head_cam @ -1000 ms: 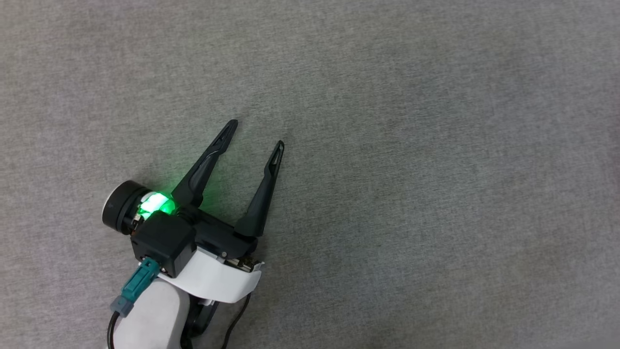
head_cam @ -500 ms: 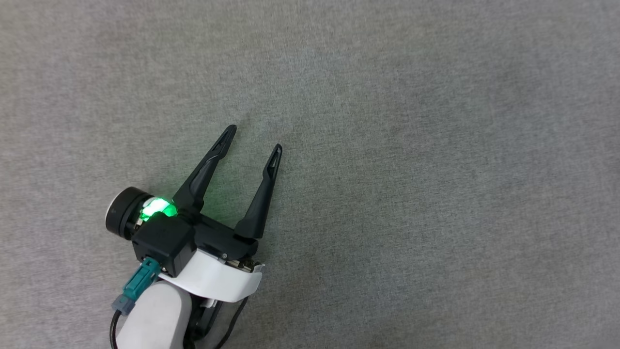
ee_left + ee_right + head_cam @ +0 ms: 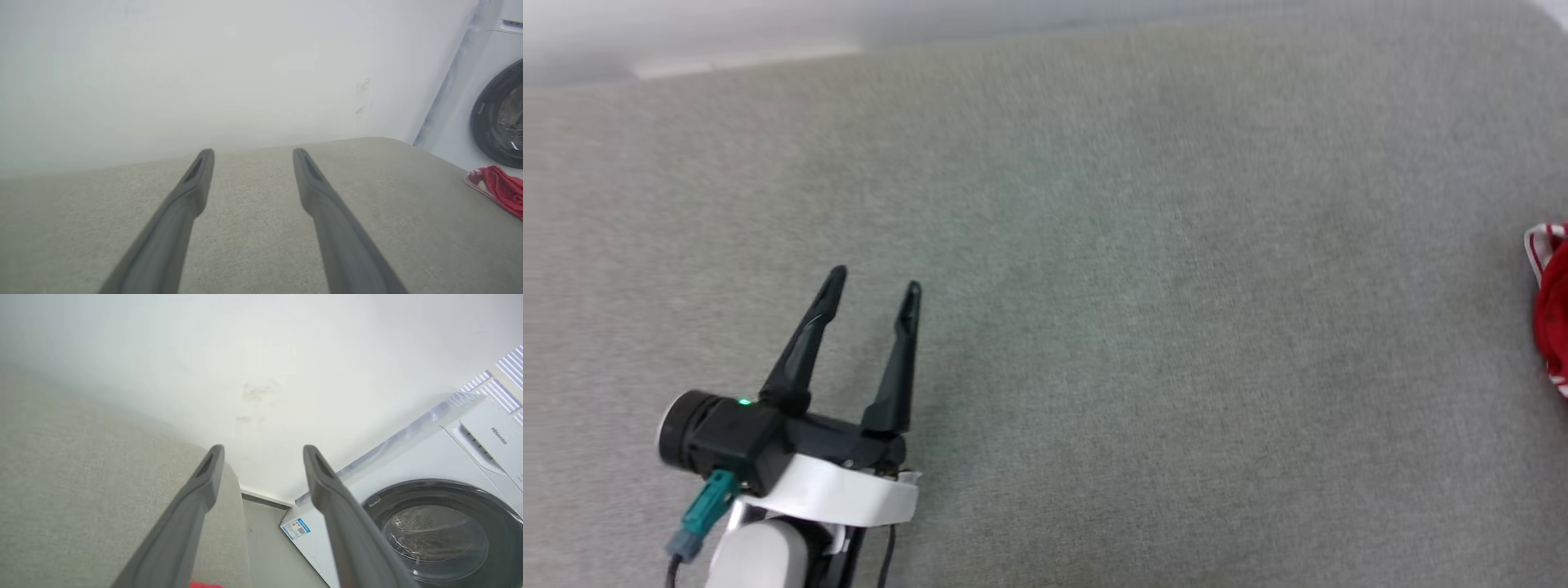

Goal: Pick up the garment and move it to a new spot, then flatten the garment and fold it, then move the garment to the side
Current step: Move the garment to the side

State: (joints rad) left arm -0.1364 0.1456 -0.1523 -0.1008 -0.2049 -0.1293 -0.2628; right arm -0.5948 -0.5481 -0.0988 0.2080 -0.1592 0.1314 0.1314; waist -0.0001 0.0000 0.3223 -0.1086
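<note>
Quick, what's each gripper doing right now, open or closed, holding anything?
Left gripper: open, holding nothing.
Right gripper: open, nothing gripped; red garment edge shows near its fingers' base.

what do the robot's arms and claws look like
Left claw: two long dark tapering fingers with slotted tips, black body with a small green light, teal plug with a dark cable, white band, pale forearm. Right claw: the same dark slotted fingers.
</note>
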